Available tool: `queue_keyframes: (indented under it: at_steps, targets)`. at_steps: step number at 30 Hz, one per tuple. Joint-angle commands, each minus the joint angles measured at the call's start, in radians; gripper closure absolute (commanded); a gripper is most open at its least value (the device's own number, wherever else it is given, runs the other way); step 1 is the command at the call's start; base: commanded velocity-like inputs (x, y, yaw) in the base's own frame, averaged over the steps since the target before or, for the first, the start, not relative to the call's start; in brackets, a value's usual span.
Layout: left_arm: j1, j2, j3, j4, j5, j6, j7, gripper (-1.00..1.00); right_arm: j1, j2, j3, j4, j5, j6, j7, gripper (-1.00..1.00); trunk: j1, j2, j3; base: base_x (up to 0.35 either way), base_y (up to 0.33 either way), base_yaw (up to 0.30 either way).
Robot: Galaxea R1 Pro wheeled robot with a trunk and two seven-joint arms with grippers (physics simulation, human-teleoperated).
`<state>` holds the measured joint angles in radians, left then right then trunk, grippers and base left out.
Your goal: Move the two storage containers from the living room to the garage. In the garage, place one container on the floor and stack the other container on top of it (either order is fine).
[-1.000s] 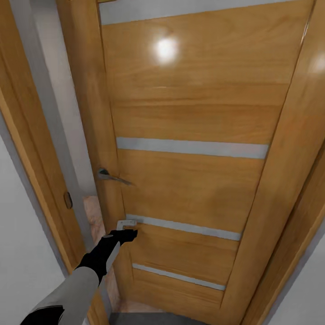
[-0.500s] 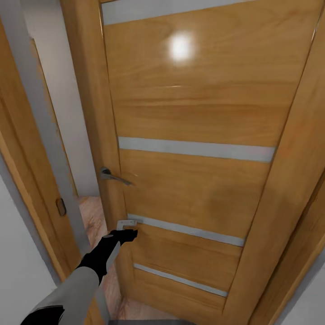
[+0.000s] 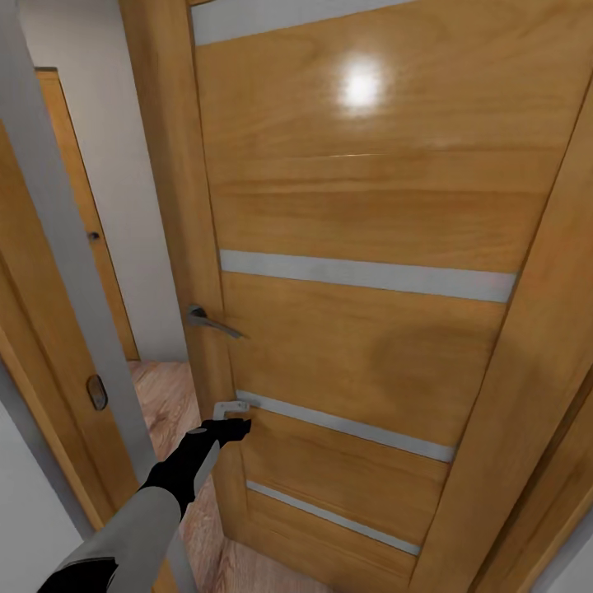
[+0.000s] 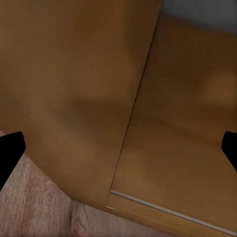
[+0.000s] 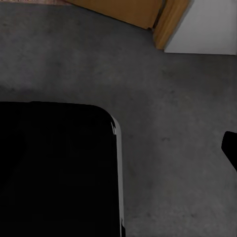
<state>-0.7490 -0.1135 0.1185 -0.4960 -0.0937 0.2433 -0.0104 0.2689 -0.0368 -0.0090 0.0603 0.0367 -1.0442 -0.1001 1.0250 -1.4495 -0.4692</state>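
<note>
Against wooden door (image 3: 362, 272) edge: left end effector (image 3: 233, 428), fingers spread, empty; plank floor (image 3: 169, 403) open beyond gap.

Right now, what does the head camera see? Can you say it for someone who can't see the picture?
A tall wooden door with grey stripes stands partly open. The robot's left tool reaches toward the door's edge, below a metal handle. Through the gap lie a light wood floor and a white wall.
</note>
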Motion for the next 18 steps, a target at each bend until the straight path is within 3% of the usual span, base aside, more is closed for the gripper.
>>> queue_keyframes:
  at_steps: [1,18]
  targets:
    - [0.000,-0.001,0.007,-0.003,-0.011,0.005,-0.002,-1.00,0.000,0.000,0.000,0.001,0.005,-0.003,-0.006,-1.00,0.000,0.000,-0.001,0.003,0.000,0.000]
    - [-0.001,0.000,0.007,-0.003,-0.011,0.005,-0.002,-1.00,0.000,0.000,0.000,0.001,0.005,-0.003,-0.004,-1.00,0.000,0.000,-0.001,0.000,0.000,0.000]
